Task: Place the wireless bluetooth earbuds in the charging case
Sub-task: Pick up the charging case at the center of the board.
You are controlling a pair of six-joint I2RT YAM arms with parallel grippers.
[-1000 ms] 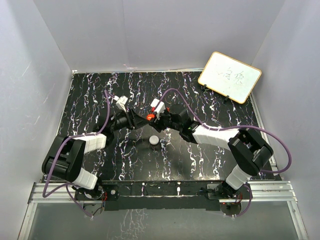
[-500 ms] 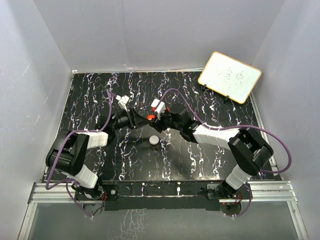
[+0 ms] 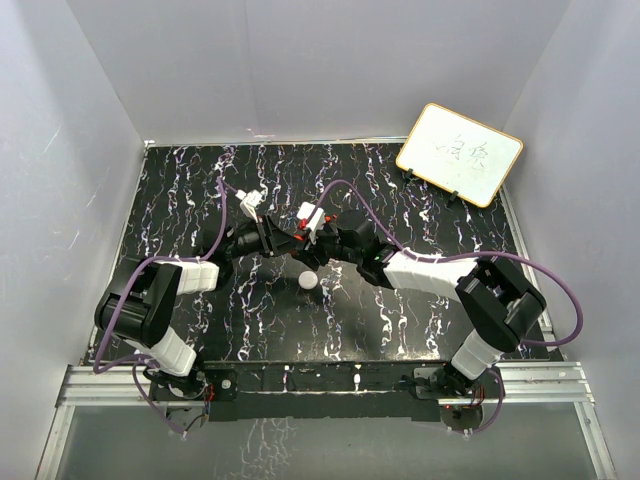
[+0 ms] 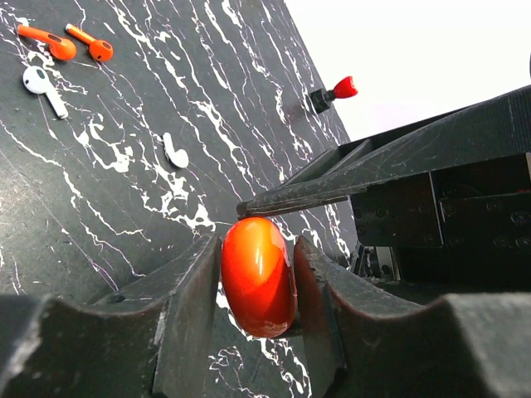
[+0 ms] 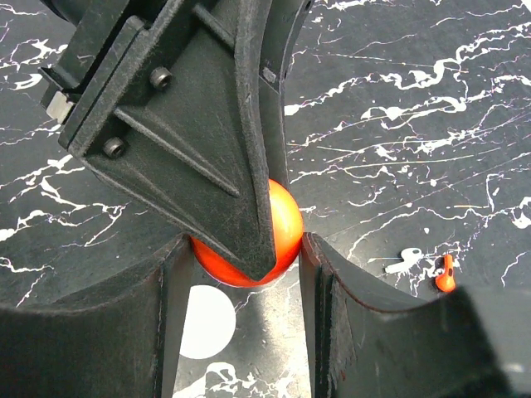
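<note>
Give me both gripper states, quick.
Left gripper: closing on the red round case.
Right gripper: straddles the same case; clamped or not, cannot tell.

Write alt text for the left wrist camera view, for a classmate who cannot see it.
The left gripper's fingers flank a glossy red puck edge-on, the right gripper's fingertip at its top. Beyond, on the black marbled table, lie two orange earbuds and two white earbuds.

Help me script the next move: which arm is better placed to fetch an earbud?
Right, probably. The left gripper is closing on the red case; the right gripper flanks it, grip unclear, with a red earbud lying in its wrist view.
</note>
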